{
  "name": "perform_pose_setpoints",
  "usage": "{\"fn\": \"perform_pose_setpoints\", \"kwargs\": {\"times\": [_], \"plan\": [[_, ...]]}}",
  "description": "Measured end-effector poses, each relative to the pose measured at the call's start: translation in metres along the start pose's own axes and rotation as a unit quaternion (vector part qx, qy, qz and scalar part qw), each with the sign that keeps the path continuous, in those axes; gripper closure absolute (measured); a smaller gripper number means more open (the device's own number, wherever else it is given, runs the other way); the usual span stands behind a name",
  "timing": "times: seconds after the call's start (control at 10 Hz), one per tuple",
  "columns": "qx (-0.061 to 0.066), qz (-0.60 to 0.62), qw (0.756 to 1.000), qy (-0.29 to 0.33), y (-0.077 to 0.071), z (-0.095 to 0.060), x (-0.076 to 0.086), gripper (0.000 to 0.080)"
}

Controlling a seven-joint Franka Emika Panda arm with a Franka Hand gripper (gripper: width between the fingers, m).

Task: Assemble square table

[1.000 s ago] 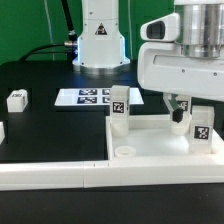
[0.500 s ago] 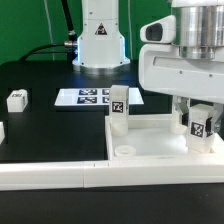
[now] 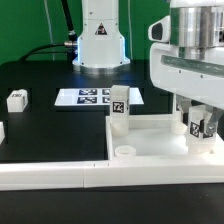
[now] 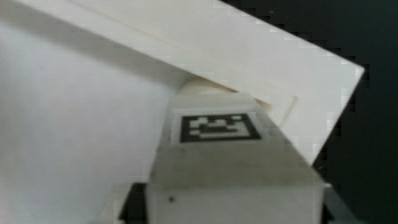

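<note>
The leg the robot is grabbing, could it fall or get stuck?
Maybe. The gripper looks shut on the leg standing at the tabletop's near right corner. If it turns crooked, the leg might jam in its socket. The other upright leg stands nearby, so a wide swing could knock it. A loose leg lies far off on the table.

Worktop (image 3: 50,135): black, matte surface. Marker board (image 3: 85,97): thin flat white sheet printed with black tags, lying flat at about 11 o'clock in the exterior view. Border rail (image 3: 50,173): long thin white strip running along the 6 o'clock edge of the worktop, with a joint seam near centre. Background at 10 o'clock: green surface (image 3: 20,25) with dark cables (image 3: 62,25).
</note>
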State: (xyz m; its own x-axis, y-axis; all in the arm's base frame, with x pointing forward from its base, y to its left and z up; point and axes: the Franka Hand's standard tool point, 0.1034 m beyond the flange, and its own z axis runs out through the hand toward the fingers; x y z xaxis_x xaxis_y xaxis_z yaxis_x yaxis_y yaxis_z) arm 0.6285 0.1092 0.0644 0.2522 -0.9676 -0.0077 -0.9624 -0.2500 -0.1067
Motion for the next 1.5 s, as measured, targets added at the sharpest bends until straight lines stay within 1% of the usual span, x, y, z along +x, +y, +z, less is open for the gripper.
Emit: {"fn": "perform_pose_setpoints", "kwargs": {"times": [0.1,0.2,0.3,0.6,0.8,1.1,1.2,1.3,1.4,1.5], "plan": [[0.001,0.073,0.997,-0.01,0.001,0.0,0.002,0.0511],[0.002,0.167,0.986,-0.022,0.002,0.001,0.0,0.0511],[0.003,0.232,0.972,-0.029,0.002,0.001,-0.001,0.0509],[0.003,0.346,0.938,-0.028,0.0,0.0,-0.002,0.0507],[0.0,0.36,0.932,-0.023,0.002,0.0,0.0,0.0496],[0.001,0.346,0.938,-0.021,0.003,0.0,0.0,0.0488],[0.001,0.346,0.938,-0.021,0.002,0.0,0.0,0.028],[0.001,0.346,0.938,-0.021,0.002,0.0,0.0,0.018],[0.002,0.342,0.939,-0.022,0.002,-0.002,0.0,0.018],[0.008,0.329,0.944,-0.028,-0.001,-0.014,-0.002,0.0157]]}}
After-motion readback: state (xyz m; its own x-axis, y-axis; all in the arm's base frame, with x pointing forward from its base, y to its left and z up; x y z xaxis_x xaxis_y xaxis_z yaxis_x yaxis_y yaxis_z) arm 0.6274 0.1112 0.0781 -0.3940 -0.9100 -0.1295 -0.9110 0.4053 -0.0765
